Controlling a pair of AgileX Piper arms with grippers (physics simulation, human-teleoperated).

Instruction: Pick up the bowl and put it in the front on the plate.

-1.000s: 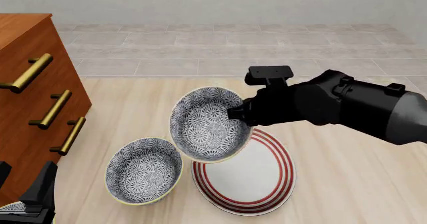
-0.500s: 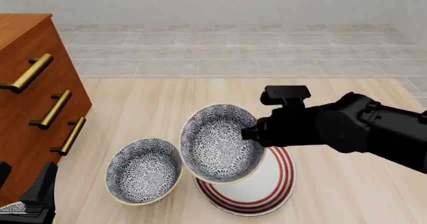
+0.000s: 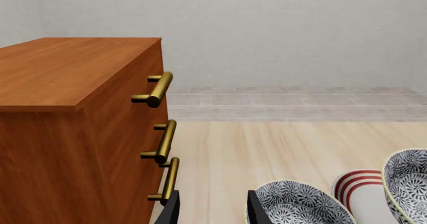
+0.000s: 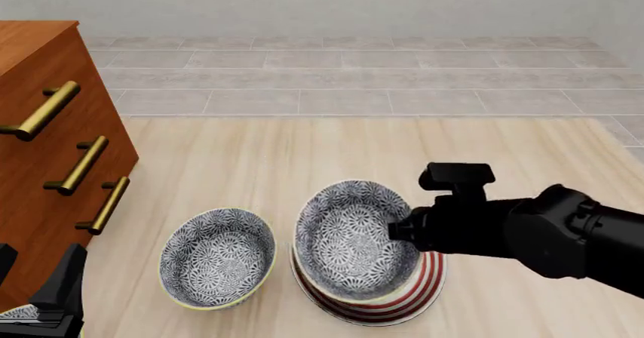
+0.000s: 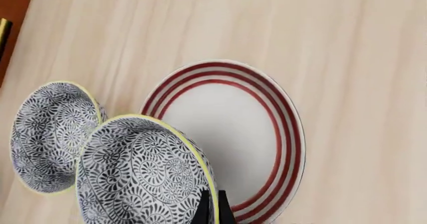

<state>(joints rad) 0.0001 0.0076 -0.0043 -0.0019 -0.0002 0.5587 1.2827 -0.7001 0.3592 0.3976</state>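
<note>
Now: bowl (image 4: 354, 240), deep, round, blue-grey floral, yellowish rim, tilted over plate (image 4: 427, 274); right claw (image 4: 394, 232) clamped on rim. Left claw (image 3: 207, 209) released.

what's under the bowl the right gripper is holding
The red-ringed plate lies under the held bowl. The bowl hides the plate's left part in the front view; contact cannot be told.
</note>
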